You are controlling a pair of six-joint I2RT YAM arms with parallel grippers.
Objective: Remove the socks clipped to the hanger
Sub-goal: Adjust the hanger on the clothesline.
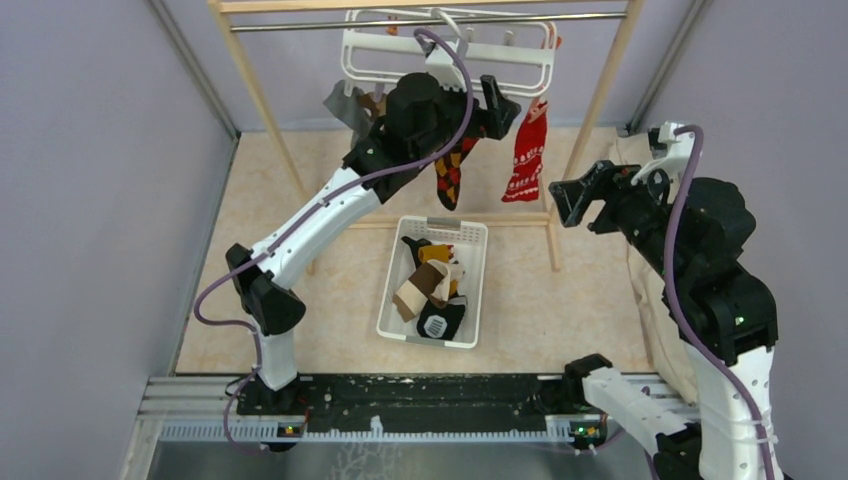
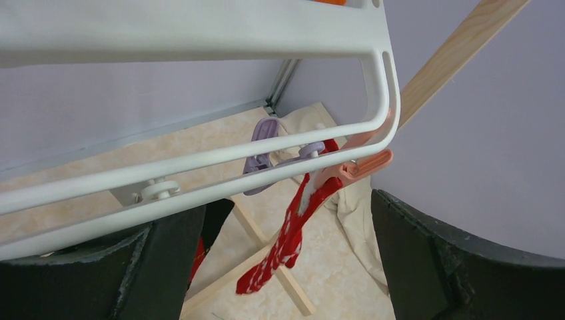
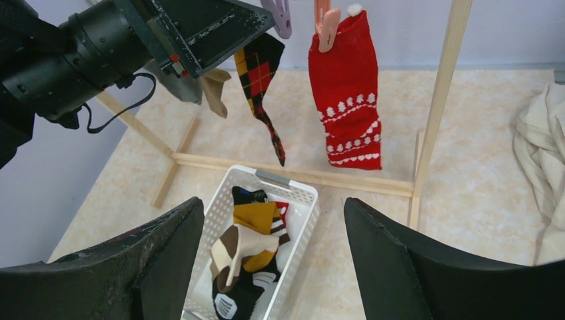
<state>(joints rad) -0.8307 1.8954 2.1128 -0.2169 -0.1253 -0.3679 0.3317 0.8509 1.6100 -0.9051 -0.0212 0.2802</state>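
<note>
The white hanger (image 1: 450,52) hangs from the rack's rail. A red patterned sock (image 1: 527,155) is held by a peach clip (image 2: 360,167). Left of it hang a dark argyle sock (image 1: 450,172), a tan sock (image 3: 214,90) and a grey sock (image 1: 345,102). My left gripper (image 1: 495,115) is raised just under the hanger's right end and stands open. In the left wrist view the red sock (image 2: 286,240) dangles between and beyond its fingers (image 2: 453,260), untouched. My right gripper (image 1: 578,205) hovers open and empty to the right of the red sock (image 3: 346,93).
A white basket (image 1: 476,285) below the hanger holds several loose socks. The wooden rack's right post (image 3: 440,87) and floor bar (image 3: 293,175) frame the hanger. A large beige cloth (image 3: 540,147) lies at the right wall. A lilac clip (image 2: 263,150) hangs empty.
</note>
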